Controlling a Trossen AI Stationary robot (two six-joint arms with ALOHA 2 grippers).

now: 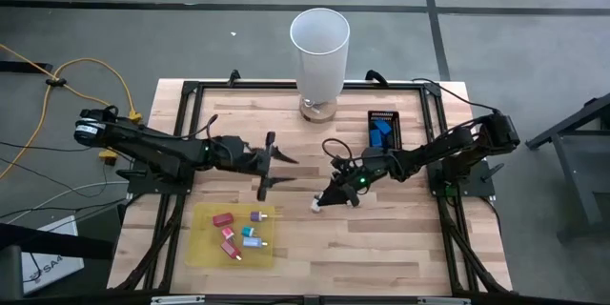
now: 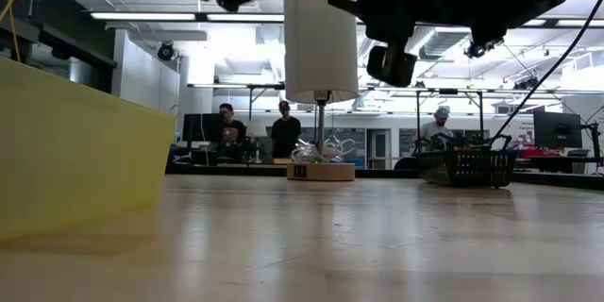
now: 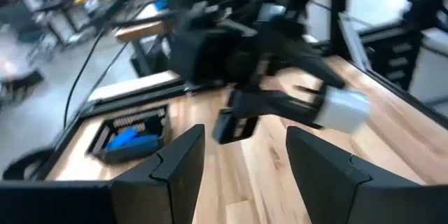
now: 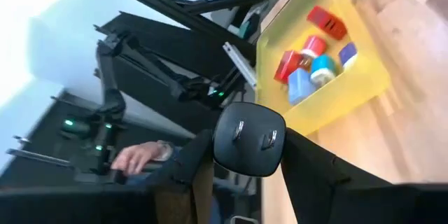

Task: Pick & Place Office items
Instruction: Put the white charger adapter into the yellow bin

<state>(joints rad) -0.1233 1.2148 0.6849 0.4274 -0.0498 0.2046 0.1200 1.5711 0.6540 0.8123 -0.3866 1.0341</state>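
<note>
office items sit in the yellow tray; right claw pinches a whitish piece, left claw spread empty; a loose pinch could drop it on the worktop.

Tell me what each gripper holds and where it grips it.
The right gripper holds a whitish piece by one end. The left gripper stands open, holding nothing.

Grey concrete floor surrounds the table; beyond, fluorescent ceiling lights brighten a cluttered workshop.
</note>
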